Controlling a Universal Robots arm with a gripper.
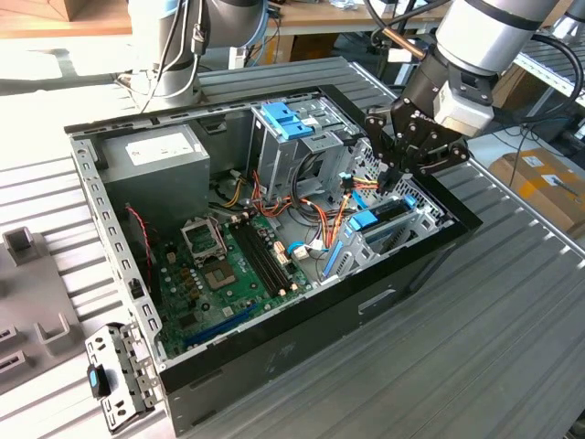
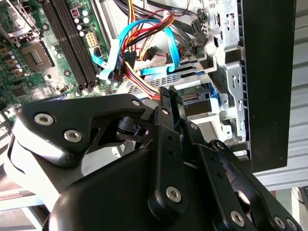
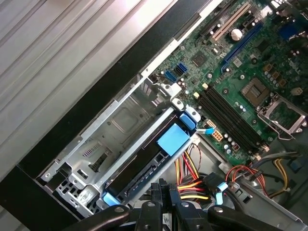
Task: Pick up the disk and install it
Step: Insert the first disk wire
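The dark flat blue-railed disk is being seated in the metal bay, just beneath the clenched black claw.

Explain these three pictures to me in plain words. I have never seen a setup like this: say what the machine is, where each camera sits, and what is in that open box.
The machine is a robot arm ending in a black gripper. The exterior view comes from a camera standing off the arm; both wrist views come from cameras riding on the arm and looking down past the gripper.

The open box is a desktop computer case lying on a ridged metal table. Inside are a green motherboard, a grey power-supply box and coloured cables.

The disk, a dark drive in blue rails, lies in a metal bay by the case's edge. The gripper, fingers closed on a cable plug, hovers just above its end.
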